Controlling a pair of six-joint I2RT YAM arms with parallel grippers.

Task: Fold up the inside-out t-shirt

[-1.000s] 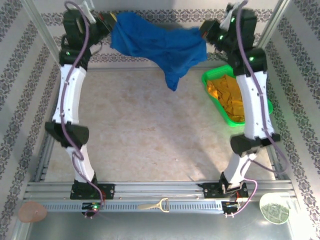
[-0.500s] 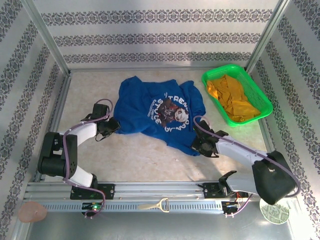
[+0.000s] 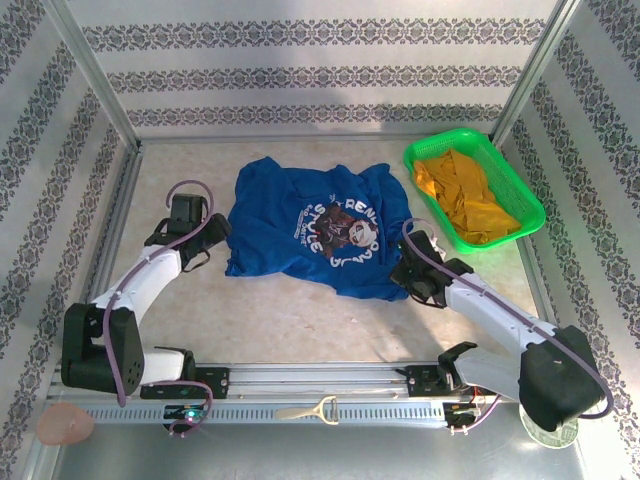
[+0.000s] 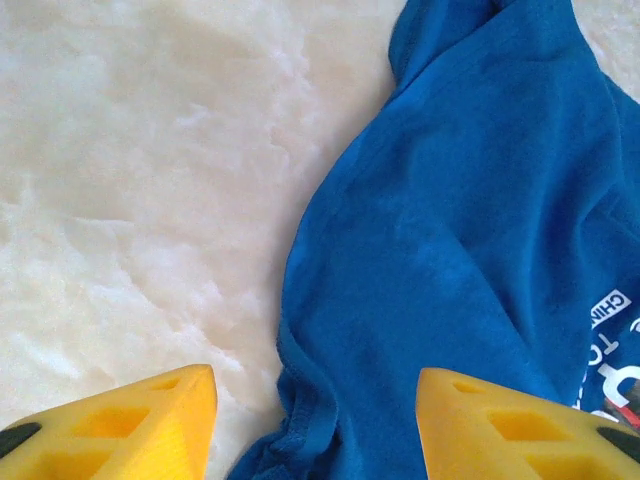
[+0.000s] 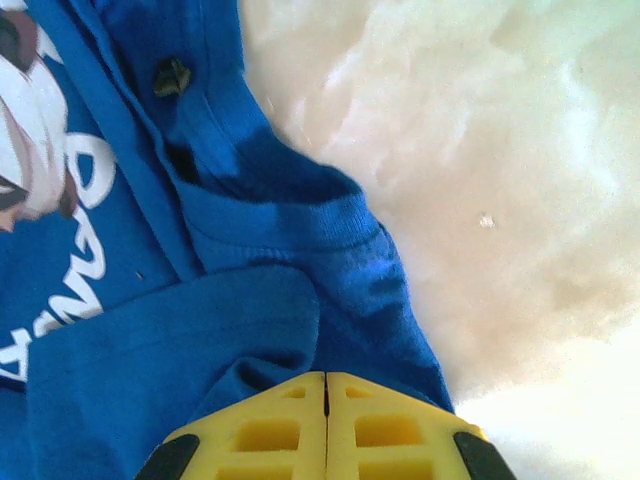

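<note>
Now the shirt (image 3: 300, 215) lies spread on the desk (image 3: 280, 315), print (image 3: 340, 225) facing up, just left of a green basket (image 3: 412, 160) that holds a yellow garment (image 3: 465, 200). The cloth is rumpled, with folds along its near and right edges.

The left gripper (image 3: 212, 238) sits at the shirt's left edge. In the left wrist view its jaws stand well apart, released, with the shirt's hem running down between the two yellow fingers (image 4: 150, 425) and bare desk to the left of it.

The right gripper (image 3: 405, 272) is at the shirt's near right corner. In the right wrist view its jaws are clenched tight, yellow fingers (image 5: 270, 425) pressed together, and the blue cloth bunches up right into the tips, so it appears pinched there.
</note>
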